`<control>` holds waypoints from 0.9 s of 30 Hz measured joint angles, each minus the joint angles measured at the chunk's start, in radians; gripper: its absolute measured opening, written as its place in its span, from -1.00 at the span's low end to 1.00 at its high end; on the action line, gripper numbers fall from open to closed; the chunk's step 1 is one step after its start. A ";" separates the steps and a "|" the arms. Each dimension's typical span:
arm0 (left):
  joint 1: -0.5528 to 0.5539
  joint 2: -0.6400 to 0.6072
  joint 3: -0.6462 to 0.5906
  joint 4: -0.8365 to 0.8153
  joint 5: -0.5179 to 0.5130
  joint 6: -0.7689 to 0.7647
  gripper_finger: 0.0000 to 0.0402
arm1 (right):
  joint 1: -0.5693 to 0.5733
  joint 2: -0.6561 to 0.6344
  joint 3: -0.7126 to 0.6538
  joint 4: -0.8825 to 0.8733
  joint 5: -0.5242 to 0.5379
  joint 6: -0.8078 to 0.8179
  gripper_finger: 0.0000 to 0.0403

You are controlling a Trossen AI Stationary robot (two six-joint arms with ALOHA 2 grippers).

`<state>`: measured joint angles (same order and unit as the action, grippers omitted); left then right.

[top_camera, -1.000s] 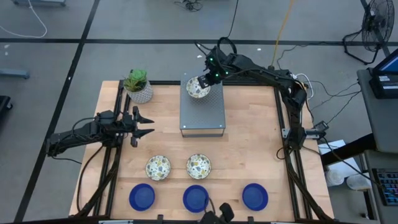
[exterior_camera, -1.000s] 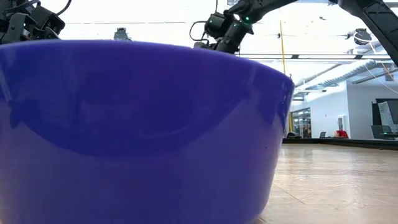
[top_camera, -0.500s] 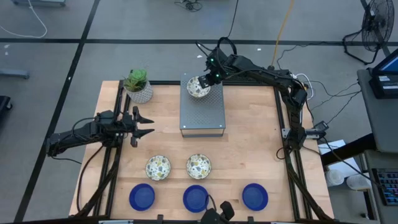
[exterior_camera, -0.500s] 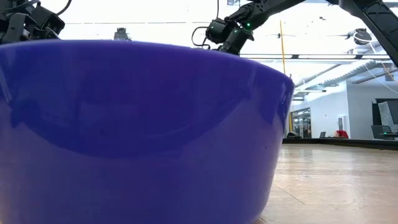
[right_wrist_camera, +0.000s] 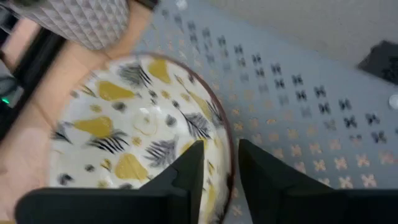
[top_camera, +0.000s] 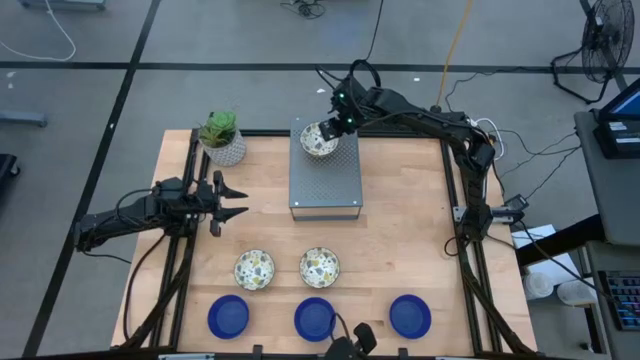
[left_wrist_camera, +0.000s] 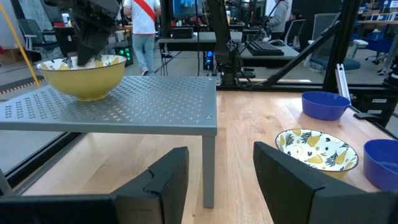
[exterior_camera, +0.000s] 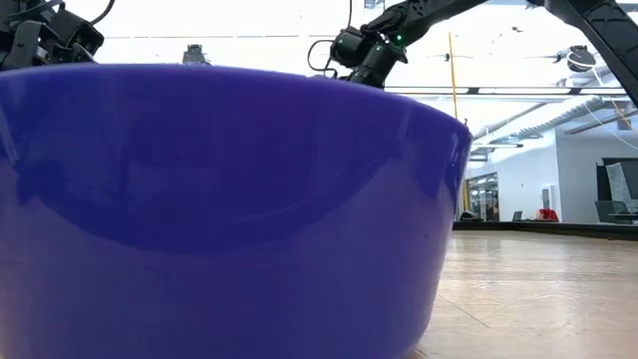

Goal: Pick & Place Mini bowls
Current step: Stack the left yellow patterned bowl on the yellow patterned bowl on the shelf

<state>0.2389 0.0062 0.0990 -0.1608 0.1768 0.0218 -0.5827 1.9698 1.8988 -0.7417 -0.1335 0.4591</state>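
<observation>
Grey perforated metal forms the raised stand at the far middle of your wooden worktop, and your right arm reaches in from the far right to its far end. The right claw hangs over the rim of a patterned mini bowl resting on the stand's far end; in the right wrist view one finger is inside the rim and the other outside, with a narrow gap on either side of the bowl wall, so you can see the fingers slightly parted and not pinching it.

That bowl is cream inside with yellow and dark leaf-like marks, and pale yellow on the outside as the left wrist view shows.

Your left arm waits at the left edge of the worktop, stretched level and pointing right, its left claw partly open and holding nothing.

Two more patterned bowls sit side by side on the worktop nearer you, left of centre and at centre. Three blue bowls stand in a row along the near edge, well apart from one another. A white textured pot with a green plant stands at the far left corner, just left of the stand.
</observation>
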 joint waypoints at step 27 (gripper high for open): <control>0.000 0.000 0.000 0.000 -0.002 0.000 -0.09 | 0.008 -0.296 0.000 -0.165 0.008 -0.060 -0.37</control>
<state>0.2389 0.0060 0.0987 -0.1608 0.1753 0.0219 -0.5751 1.6734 1.8988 -0.9069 -0.1260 0.3993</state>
